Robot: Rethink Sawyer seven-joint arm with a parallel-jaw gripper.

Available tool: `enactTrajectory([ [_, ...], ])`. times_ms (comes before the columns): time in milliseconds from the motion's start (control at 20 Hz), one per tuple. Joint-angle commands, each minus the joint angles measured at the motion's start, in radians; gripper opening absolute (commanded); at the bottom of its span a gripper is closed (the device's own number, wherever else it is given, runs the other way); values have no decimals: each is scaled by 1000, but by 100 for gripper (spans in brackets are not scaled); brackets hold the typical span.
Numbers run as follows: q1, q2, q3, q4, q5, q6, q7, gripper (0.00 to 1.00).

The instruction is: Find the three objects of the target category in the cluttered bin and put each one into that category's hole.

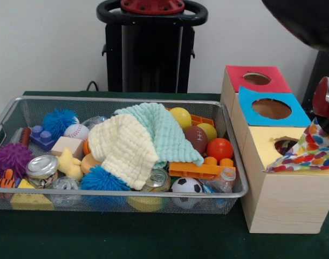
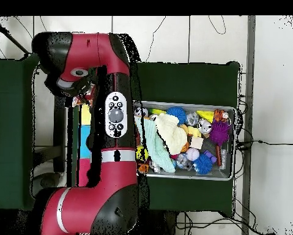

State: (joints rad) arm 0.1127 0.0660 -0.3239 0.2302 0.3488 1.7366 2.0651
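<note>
A white polka-dot cloth (image 1: 307, 154) hangs from my gripper (image 1: 327, 121) at the right edge. Its lower end drapes on the yellow top of the nearest wooden box (image 1: 261, 151), right beside and partly over the round hole (image 1: 285, 144). The gripper is shut on the cloth's top corner; only its red and black body shows. The wire mesh bin (image 1: 121, 100) stands to the left, full of toys. No other patterned fabric shows in it. In the overhead view the arm (image 2: 115, 116) covers the boxes and the gripper; the bin (image 2: 234, 141) lies to its right.
A mint waffle cloth (image 1: 164, 129) and a cream waffle cloth (image 1: 124, 145) lie piled over the bin's middle, among balls, cans and blocks. A blue-topped box (image 1: 302, 116) and a red-topped box (image 1: 237, 75) stand behind the yellow one.
</note>
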Motion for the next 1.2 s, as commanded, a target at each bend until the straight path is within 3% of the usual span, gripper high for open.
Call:
enactTrajectory([
  [50,18,-176,112,310,-23,-254,54,0],
  [750,5,-220,117,302,15,-132,58,0],
  [1200,-8,-244,47,309,-68,-25,-2,0],
])
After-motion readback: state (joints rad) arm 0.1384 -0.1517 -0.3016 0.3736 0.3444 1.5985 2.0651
